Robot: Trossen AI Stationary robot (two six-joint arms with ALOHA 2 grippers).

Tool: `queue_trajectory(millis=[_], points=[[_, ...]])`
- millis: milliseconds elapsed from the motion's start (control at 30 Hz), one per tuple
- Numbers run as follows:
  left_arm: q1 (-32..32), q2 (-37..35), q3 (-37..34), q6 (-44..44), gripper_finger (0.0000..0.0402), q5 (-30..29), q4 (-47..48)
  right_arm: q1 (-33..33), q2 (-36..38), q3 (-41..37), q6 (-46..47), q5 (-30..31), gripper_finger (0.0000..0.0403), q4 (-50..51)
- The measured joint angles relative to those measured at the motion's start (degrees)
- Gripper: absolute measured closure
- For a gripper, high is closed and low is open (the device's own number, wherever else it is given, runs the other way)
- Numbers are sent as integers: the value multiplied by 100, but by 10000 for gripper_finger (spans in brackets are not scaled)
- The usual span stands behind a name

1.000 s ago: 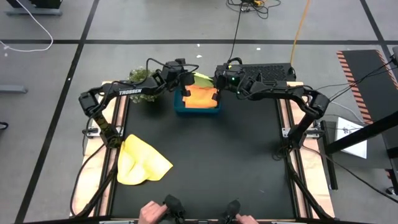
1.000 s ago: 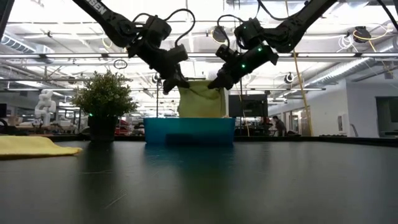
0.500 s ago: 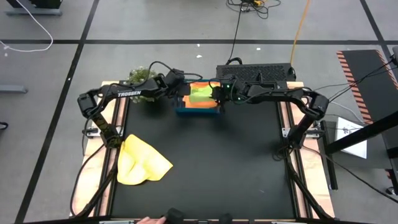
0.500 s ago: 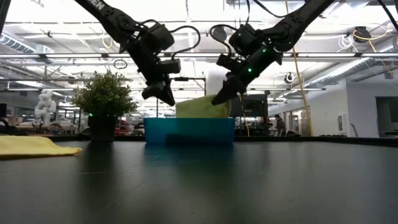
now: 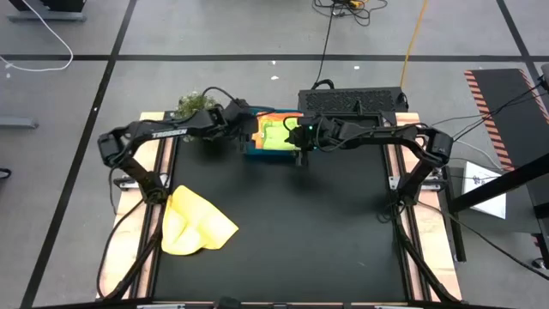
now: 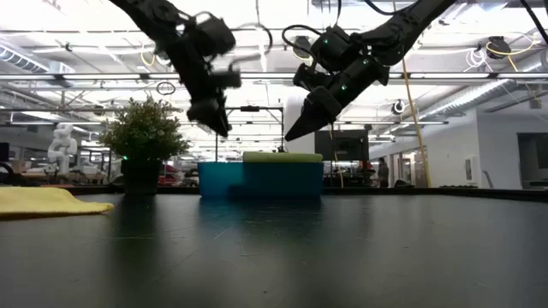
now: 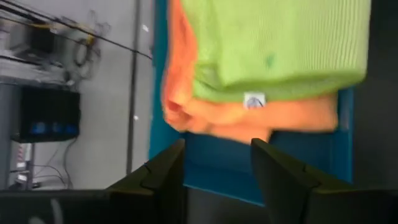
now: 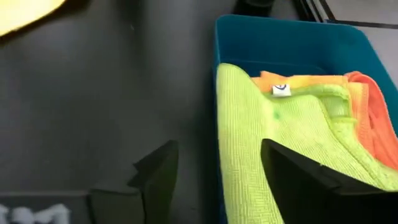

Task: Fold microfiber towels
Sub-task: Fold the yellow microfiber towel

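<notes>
Folded lime green towel [image 5: 275, 133] lies atop orange towels [image 7: 249, 118] in blue tray [image 5: 273, 153], upper centre of high view. Left gripper [image 6: 211, 120] and right gripper [image 6: 301, 122] hover just above tray, jaws parted, holding nothing. Unfolded yellow towel [image 5: 196, 223] rests on dark surface [image 5: 300, 223], lower left. Risk: stack stands above tray rim; low-passing jaws may snag top towel, undoing fold or dragging it out.

A large open robotics lab or industrial workspace: grey concrete floor [image 5: 214, 34] marked with dark tape lines, loose cables [image 5: 343, 10], bright ceiling strip lights [image 6: 479, 34], and equipment benches far behind the table [image 6: 342, 248].
</notes>
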State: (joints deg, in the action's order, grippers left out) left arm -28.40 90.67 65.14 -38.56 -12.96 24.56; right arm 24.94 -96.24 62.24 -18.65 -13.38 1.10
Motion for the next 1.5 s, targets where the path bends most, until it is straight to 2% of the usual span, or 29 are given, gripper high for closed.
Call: queue_trajectory(millis=[100,167,233,333,400,467,600,767,967,1133,1233,1333,1500], points=[[124,-412,2,174,215,110,152,-93,89,4,5,377,165,-66],[197,-769,2,359,222,374,184,-133,234,4,35,423,163,-56],[243,-1192,4,692,232,784,351,-167,455,4,253,196,167,-107],[390,-1861,-86,1383,253,1552,479,-294,899,8,647,-473,184,-229],[557,-2303,-384,1871,268,2037,363,-472,1188,-67,854,-782,197,-424],[810,-2671,-843,2260,283,2303,4,-767,1434,-329,1027,-782,210,-813],[1461,-3219,-1782,2791,305,2337,76,-1471,1778,-1116,1330,-741,229,-968],[2432,-3647,-2884,3712,311,1806,-133,-2432,2097,-2249,2007,200,242,-1516],[3998,-3897,-3935,5212,311,1612,-514,-3730,2109,-3598,3081,1113,243,-3738],[5216,-3986,-4285,5865,312,499,-883,-4666,2106,-4066,2764,2371,243,-4842],[5723,-3971,-4331,6329,312,-59,-750,-4898,2104,-4109,2531,2826,243,-4988],[6096,-3971,-4352,6676,312,-407,-552,-4974,2104,-4109,2343,3013,243,-5123],[6470,-3969,-4356,7367,312,-252,-43,-4893,2102,-4109,2182,3166,243,-5276]])
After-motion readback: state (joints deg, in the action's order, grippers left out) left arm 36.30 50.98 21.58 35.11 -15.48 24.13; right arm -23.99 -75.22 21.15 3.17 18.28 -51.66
